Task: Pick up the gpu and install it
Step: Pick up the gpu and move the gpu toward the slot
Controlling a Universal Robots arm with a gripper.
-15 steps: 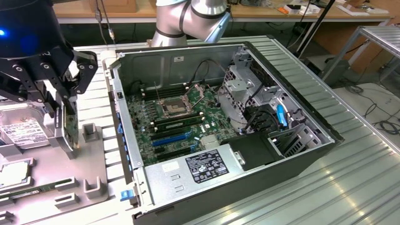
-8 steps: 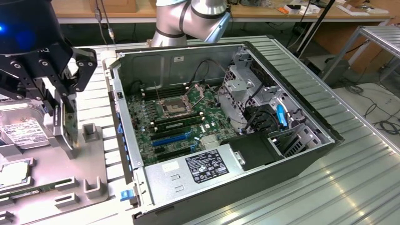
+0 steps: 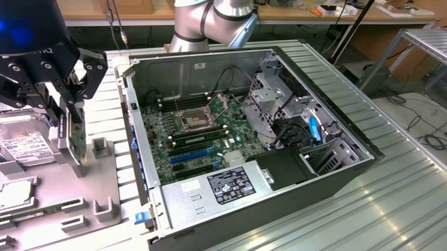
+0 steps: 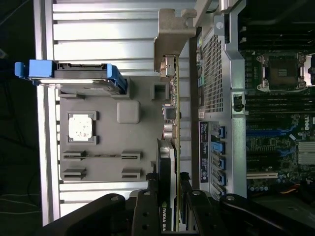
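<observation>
The gpu (image 3: 78, 157) is standing on edge just outside the open computer case (image 3: 335, 120), on the exterior view's left of it, with its lower edge sitting at the grey parts tray (image 3: 98, 183). The gripper (image 3: 72, 149) is clamping it, one black finger pressing each face.

The wrist view is looking along the card: the gpu (image 4: 168, 162) is appearing edge-on, its black cooler carrying NVIDIA lettering between the fingers of the gripper (image 4: 170, 216). Its silver end bracket (image 4: 170, 44) is pointing away from the gripper, and the card is running parallel to the case's perforated wall (image 4: 216, 73), close beside it.

On the tray (image 4: 142, 98), farther from the case than the gpu, three other parts are lying. There is one hard drive (image 3: 24, 149) (image 4: 74, 78), whose blue side rails are showing in the wrist view. There is also one processor chip (image 3: 14, 193) (image 4: 81, 127) and one memory stick (image 3: 38, 213) (image 4: 101, 155).

Inside the case, one motherboard (image 3: 202, 130) (image 4: 275, 128) is lying flat with one empty processor socket (image 3: 193, 121) (image 4: 281, 73). The exterior view is adding one silver labelled power supply (image 3: 216, 191) at the case's near end and the robot arm (image 3: 209, 21) rising behind the case. One ribbed metal counter (image 3: 391, 198) (image 4: 98, 44) is carrying the case and tray.
</observation>
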